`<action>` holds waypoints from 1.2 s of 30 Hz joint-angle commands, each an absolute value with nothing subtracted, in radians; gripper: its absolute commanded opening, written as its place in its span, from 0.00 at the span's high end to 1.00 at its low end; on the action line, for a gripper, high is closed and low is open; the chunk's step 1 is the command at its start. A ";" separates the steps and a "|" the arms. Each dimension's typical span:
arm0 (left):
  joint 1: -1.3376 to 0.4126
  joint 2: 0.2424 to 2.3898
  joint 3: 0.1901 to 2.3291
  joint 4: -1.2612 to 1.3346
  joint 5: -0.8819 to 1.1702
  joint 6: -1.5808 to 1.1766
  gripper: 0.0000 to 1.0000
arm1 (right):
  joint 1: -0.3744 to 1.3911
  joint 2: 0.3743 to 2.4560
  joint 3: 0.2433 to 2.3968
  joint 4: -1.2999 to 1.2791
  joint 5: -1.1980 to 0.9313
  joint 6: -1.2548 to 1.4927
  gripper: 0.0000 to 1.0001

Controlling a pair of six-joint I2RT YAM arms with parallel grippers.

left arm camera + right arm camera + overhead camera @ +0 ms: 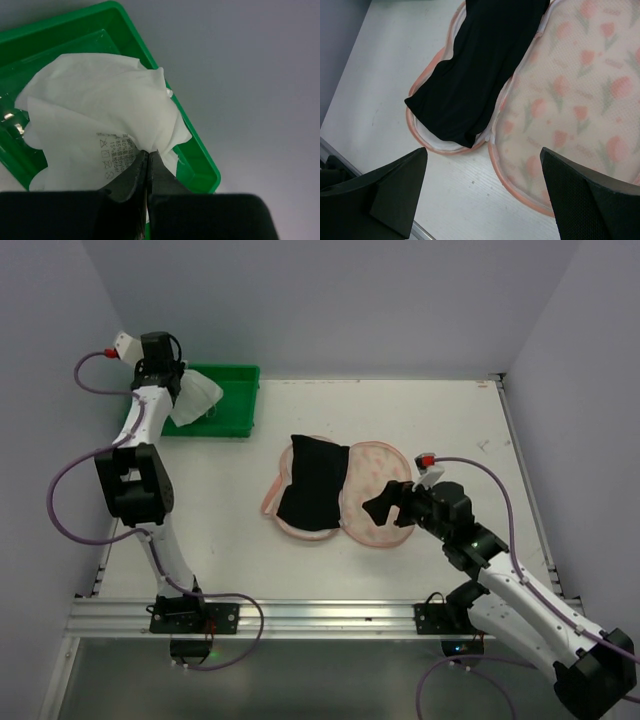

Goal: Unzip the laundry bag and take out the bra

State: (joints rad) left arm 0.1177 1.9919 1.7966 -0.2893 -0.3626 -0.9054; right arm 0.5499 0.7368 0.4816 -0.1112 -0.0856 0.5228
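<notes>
White tabletop (430, 420) with pale bare walls on three sides is your workspace, and bare surface shows to the near and left sides of the bag. At mid-table the laundry bag (375, 475) lies unzipped and spread flat, printed half to the right. The bra (313, 485) rests on the left half, its long axis running far to near with a slight tilt.

Your right gripper (392, 508) hovers over the bag's near right edge, jaws spread wide and holding nothing. From it the bra lies to the left and a little farther away, near end closest. That arm is plainly the nearer one. Your left gripper (148, 155) is well apart at the far left, clamped on a white cloth (100, 110) above the green tray (235, 390).

Your next move looks like a leftward reach to pinch the bra's near end.
</notes>
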 commanded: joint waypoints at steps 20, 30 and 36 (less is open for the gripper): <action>0.075 2.070 1.767 0.049 -0.151 -1.048 0.03 | 0.552 0.785 0.555 -0.060 -0.123 0.472 0.04; -0.239 1.640 1.326 -0.150 -0.038 -0.608 0.00 | 0.548 0.729 0.554 -0.149 0.053 0.528 0.01; -0.591 1.620 1.235 -0.349 -0.118 -0.496 0.00 | 0.532 0.781 0.555 -0.213 0.169 0.604 0.01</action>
